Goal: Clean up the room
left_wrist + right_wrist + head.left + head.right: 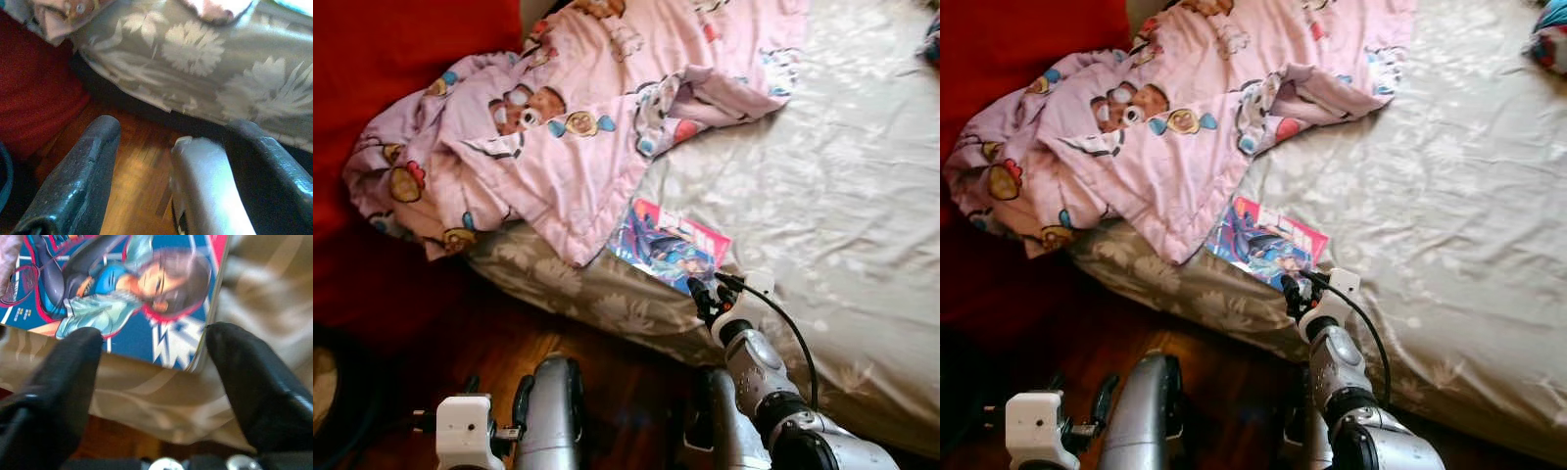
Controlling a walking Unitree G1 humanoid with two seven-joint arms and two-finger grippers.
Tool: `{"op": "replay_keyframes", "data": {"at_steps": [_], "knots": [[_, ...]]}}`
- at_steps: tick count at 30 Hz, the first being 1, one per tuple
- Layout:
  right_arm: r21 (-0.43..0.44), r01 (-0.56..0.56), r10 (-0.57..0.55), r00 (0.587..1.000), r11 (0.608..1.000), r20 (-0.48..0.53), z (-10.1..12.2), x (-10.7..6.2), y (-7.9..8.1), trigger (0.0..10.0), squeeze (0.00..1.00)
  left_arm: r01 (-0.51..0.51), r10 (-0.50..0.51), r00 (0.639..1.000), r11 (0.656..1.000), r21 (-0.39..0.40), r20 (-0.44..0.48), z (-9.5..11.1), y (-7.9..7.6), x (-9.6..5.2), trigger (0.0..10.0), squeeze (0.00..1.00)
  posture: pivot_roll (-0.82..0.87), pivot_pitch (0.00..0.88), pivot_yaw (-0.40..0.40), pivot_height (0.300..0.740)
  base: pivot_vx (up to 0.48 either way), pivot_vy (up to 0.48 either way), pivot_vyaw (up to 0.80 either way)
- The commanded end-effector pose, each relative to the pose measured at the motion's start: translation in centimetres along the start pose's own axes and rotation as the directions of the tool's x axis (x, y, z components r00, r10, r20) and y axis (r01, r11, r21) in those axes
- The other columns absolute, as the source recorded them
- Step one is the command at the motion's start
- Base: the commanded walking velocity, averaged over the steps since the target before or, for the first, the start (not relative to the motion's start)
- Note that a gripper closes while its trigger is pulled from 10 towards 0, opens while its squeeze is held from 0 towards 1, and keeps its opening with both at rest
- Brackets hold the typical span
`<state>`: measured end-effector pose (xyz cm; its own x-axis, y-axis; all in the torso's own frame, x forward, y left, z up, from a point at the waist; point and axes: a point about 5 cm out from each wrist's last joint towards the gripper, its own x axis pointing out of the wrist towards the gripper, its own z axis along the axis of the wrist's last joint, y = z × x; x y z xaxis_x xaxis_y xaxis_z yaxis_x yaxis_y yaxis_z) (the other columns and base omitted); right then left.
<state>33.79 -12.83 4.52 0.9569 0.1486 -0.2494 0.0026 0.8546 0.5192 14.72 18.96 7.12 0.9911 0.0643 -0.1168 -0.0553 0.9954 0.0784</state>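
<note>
Bed [862, 196] with grey floral sheet over dark wood floor [509, 352]; pink cartoon blanket [568, 108] bunched beside red fabric. Magazine [668, 245] lies at bed's near edge, touching blanket. Right gripper [710, 289] released, fingers straddling magazine's corner; left gripper [171, 161] spread, high over floor beside bed.

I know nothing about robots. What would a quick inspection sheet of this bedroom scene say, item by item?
Surface: bed with pale flowered sheet.
Job's things: comic book near the bed's edge, one corner under the blanket.
Clutter: rumpled pink blanket spilling over the bed's side.
Grippers: right gripper at the book's near edge, jaws open; left gripper high over the wooden floor, jaws open.
Cables: black cable looping along the right arm.
Surroundings: red fabric beside the bed.
</note>
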Motion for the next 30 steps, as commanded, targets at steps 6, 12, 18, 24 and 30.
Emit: {"op": "replay_keyframes", "data": {"at_steps": [6, 12, 18, 24, 30], "knots": [[0.083, 0.037, -0.036, 0.999, 0.996, -0.013, -0.7, -0.3, -0.6, 10.0, 0.00, 0.010, -0.008, 0.997, 1.000, 0.029, -0.071, -0.4, 0.4, -1.7, 10.0, 0.00, 0.30, 0.456, 0.049, 0.589, 0.000, 0.000, 0.00], [0.138, 0.026, -0.026, 1.000, 0.990, 0.000, -0.7, -0.4, -0.7, 10.0, 0.00, 0.015, -0.012, 0.996, 0.999, 0.036, -0.088, -0.2, 0.4, -2.3, 10.0, 0.00, 0.31, 0.469, 0.056, 0.589, 0.000, 0.000, 0.00], [0.219, -0.034, 0.025, 0.999, 0.975, 0.042, -0.2, -0.3, -0.4, 10.0, 0.00, 0.013, -0.009, 0.995, 0.999, 0.041, -0.097, 0.0, 0.5, -2.8, 10.0, 0.00, 0.31, 0.476, 0.057, 0.589, 0.000, 0.000, 0.00], [0.247, -0.005, -0.018, 0.996, 0.969, 0.089, 0.8, -0.2, -1.1, 10.0, 0.00, 0.011, -0.006, 0.995, 0.999, 0.043, -0.099, 0.1, 0.5, -2.8, 10.0, 0.00, 0.31, 0.474, 0.054, 0.589, 0.000, 0.000, 0.00], [0.196, 0.069, -0.095, 0.987, 0.978, 0.130, 1.6, -0.9, -3.2, 10.0, 0.00, 0.010, -0.006, 0.995, 0.999, 0.039, -0.099, -0.1, 0.4, -2.3, 10.0, 0.00, 0.29, 0.465, 0.039, 0.589, 0.000, 0.000, 0.00]]}}
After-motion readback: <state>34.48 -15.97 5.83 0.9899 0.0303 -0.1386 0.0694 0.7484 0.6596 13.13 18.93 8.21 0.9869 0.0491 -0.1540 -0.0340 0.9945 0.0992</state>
